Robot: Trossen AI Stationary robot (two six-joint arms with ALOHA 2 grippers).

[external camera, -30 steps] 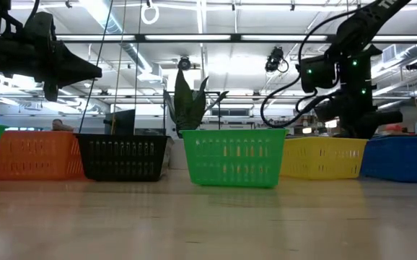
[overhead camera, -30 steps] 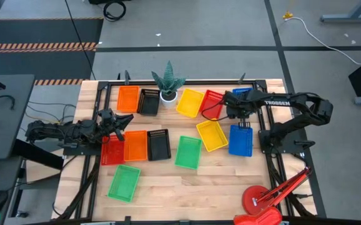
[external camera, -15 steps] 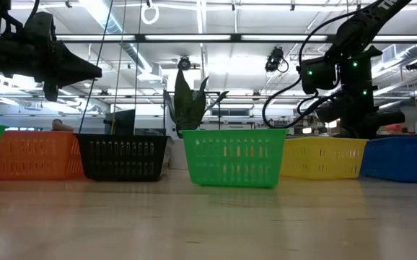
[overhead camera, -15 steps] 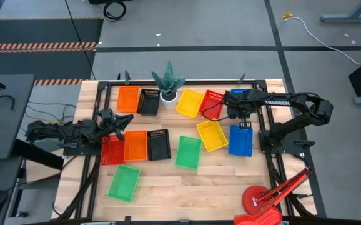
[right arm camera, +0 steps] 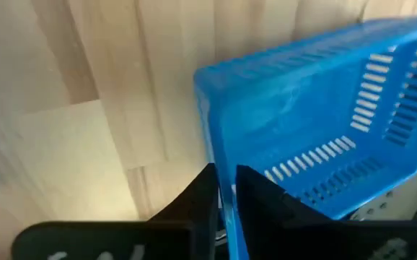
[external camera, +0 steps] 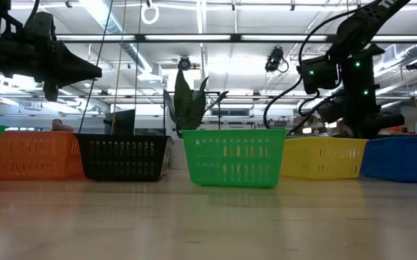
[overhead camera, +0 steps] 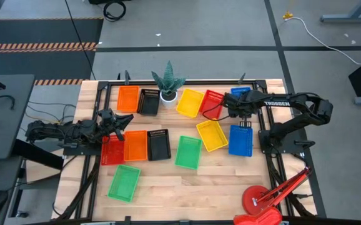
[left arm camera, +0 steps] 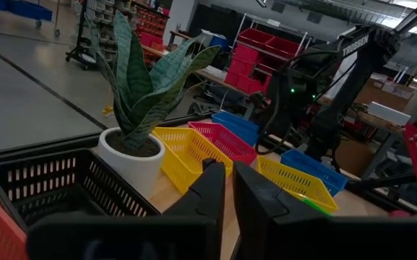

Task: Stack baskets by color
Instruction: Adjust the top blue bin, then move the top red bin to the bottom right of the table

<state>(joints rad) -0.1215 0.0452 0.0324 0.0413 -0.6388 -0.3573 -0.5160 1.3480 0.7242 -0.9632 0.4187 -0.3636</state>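
Wooden plank table (overhead camera: 168, 187); right claw (right arm camera: 223, 189) part open around slotted blue plastic basket (right arm camera: 317, 123) wall; left claw (left arm camera: 226, 189) nearly clenched, empty.

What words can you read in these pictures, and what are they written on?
"TROSSEN": white letters on the right arm, seen from above.
"TROSSEN": the same arm again, in the left wrist view; the letters there are small and only partly readable.
No letters or numbers show on the baskets, the plant pot or the red lamp.
Nothing in the room behind the table is clear enough to read.
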